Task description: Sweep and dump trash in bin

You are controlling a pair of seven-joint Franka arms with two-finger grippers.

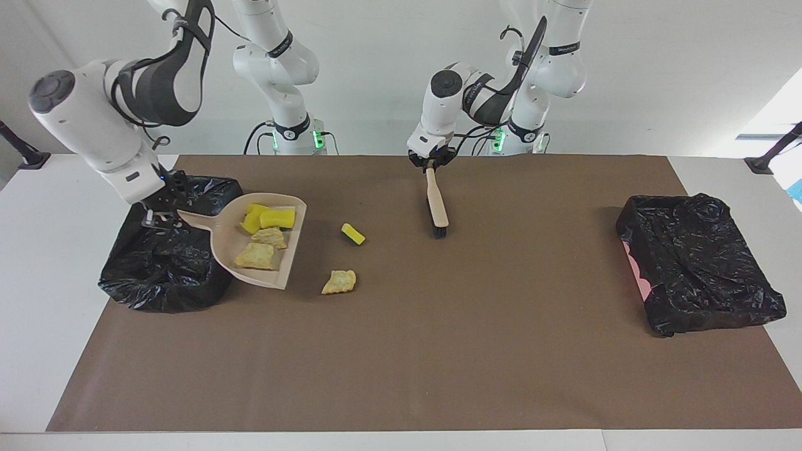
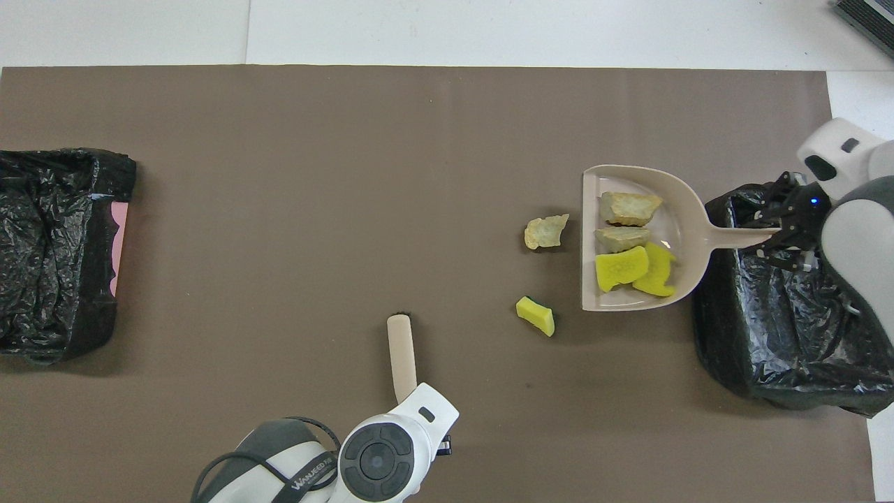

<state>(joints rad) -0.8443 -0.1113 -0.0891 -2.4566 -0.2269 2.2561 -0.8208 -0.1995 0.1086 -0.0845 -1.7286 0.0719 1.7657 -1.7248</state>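
The beige dustpan point(image 1: 229, 245) point(image 2: 688, 209) holds several pieces of trash: two yellow sponge blocks point(image 1: 277, 218) point(image 2: 621, 267) and two beige lumps point(image 1: 257, 255) point(image 2: 628, 207). My right gripper point(image 1: 156, 216) point(image 2: 779, 237) is shut on the pan's handle, over the black-bagged bin point(image 1: 156, 275) point(image 2: 782, 349) at the right arm's end. On the mat beside the pan's open lip lie a loose yellow sponge point(image 1: 353, 233) point(image 2: 536, 315) and a beige lump point(image 1: 339, 282) point(image 2: 546, 231). My left gripper point(image 1: 431, 164) is shut on the handle of the brush point(image 1: 438, 207) point(image 2: 401, 349), whose black bristles rest on the mat.
A second black-bagged bin point(image 1: 695, 263) point(image 2: 49, 251) with a pink side showing stands at the left arm's end. The brown mat point(image 1: 438, 351) covers most of the white table. The left arm's wrist hides the brush's near end in the overhead view.
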